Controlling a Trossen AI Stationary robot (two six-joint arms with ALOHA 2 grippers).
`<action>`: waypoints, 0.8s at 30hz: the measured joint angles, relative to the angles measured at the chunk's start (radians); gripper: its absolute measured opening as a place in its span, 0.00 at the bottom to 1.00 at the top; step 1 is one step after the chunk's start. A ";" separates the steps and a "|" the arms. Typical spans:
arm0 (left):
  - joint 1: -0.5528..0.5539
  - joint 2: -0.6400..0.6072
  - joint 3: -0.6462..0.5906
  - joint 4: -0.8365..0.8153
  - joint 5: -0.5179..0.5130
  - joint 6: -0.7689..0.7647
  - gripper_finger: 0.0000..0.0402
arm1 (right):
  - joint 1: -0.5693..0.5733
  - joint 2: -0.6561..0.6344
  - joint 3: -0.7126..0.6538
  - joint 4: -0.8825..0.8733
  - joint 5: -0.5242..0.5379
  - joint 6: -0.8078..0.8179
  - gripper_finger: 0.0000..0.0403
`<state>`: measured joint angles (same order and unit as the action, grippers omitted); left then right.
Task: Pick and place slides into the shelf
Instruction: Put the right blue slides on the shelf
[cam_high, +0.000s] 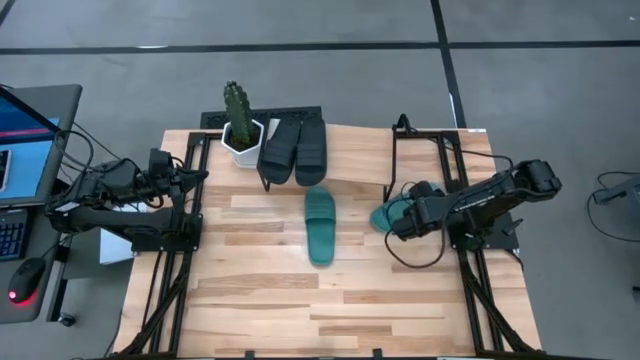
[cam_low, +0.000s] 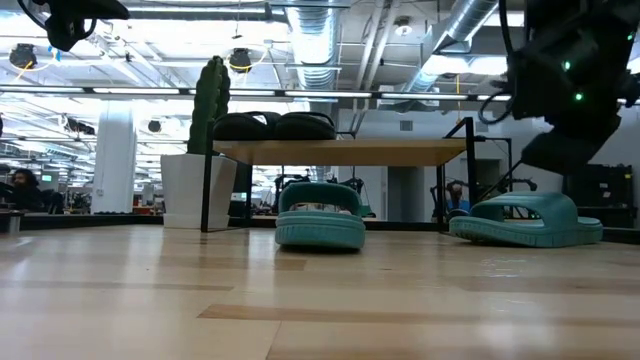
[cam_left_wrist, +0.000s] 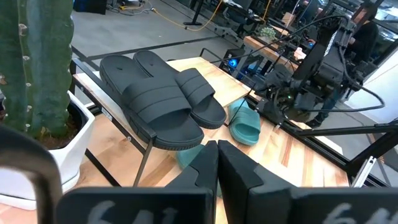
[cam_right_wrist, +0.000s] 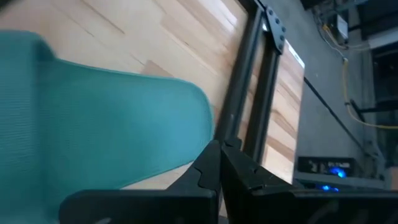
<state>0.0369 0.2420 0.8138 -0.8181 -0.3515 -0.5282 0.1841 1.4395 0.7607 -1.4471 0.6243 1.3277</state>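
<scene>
Two black rubbery slides (cam_high: 293, 146) already lie on the tilted light-wood shelf (cam_high: 350, 150). One teal slide (cam_high: 320, 226) lies before the shelf; the other (cam_low: 525, 220) sits right of it, beneath the right gripper (cam_high: 400, 215), whose jaws are pressed together. They should be opened and the strap gripped squarely. The left gripper (cam_left_wrist: 217, 163), jaws also together, waits left of the shelf.

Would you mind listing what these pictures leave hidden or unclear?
- High view: the right gripper covers part of the teal slide beside it; contact is unclear.
- Right wrist view: that slide is cut off by the edge.
- Low view: the shelf hides the black slides' soles.
</scene>
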 joint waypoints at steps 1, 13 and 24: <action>0.000 0.000 0.000 0.000 0.000 0.000 0.00 | -0.008 0.000 -0.009 0.000 -0.001 0.000 0.00; 0.000 0.000 0.000 0.000 0.000 0.000 0.00 | -0.058 0.000 -0.065 0.216 -0.070 -0.217 0.00; 0.000 0.000 0.000 0.000 0.000 0.000 0.00 | -0.022 0.000 -0.067 0.556 -0.279 -0.448 0.00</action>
<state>0.0369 0.2421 0.8135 -0.8184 -0.3512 -0.5282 0.1617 1.4395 0.6933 -0.8907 0.3451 0.8801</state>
